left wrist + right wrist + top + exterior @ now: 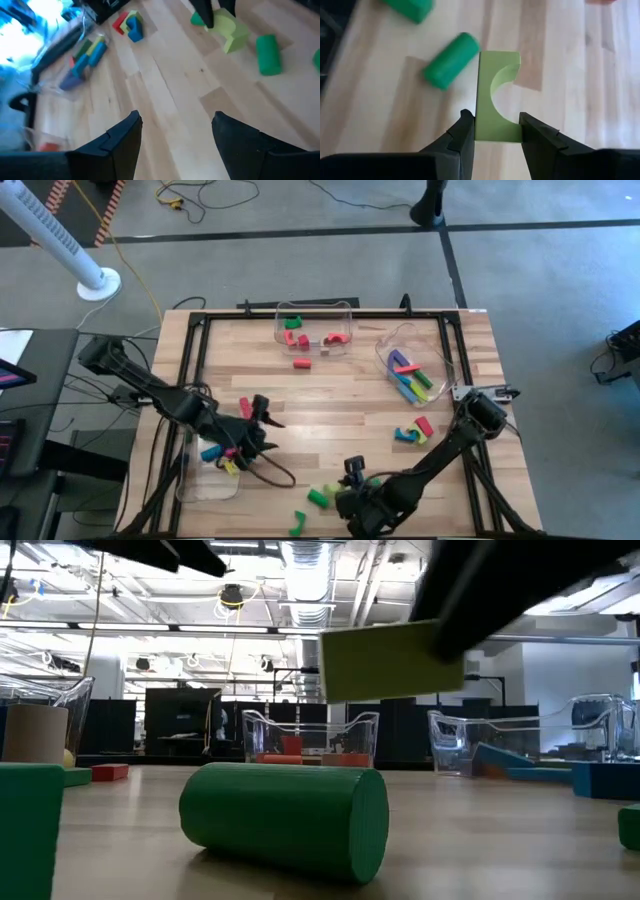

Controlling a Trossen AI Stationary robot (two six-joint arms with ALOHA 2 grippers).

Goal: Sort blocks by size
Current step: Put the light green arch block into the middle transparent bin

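right end effector (495,131) pinches a light-green arch block (496,95) — left end effector (175,135) spread.

A robotics laboratory or research workshop in a large open-plan industrial hall. The low view shows an exposed ceiling with silver ventilation ducts (305,565), fluorescent strip lights and hanging cables above dark partitions, while the high view shows a grey concrete floor (300,210) crossed by dark tape lines, loose yellow and black cables (185,195), and a white perforated pillar on a round base (60,240). The pale wooden slatted surface (340,390) sits inside a black metal frame (195,330) that carries two dark robot arms, with clear plastic bins (315,330) of coloured toy blocks set out as for an experiment.
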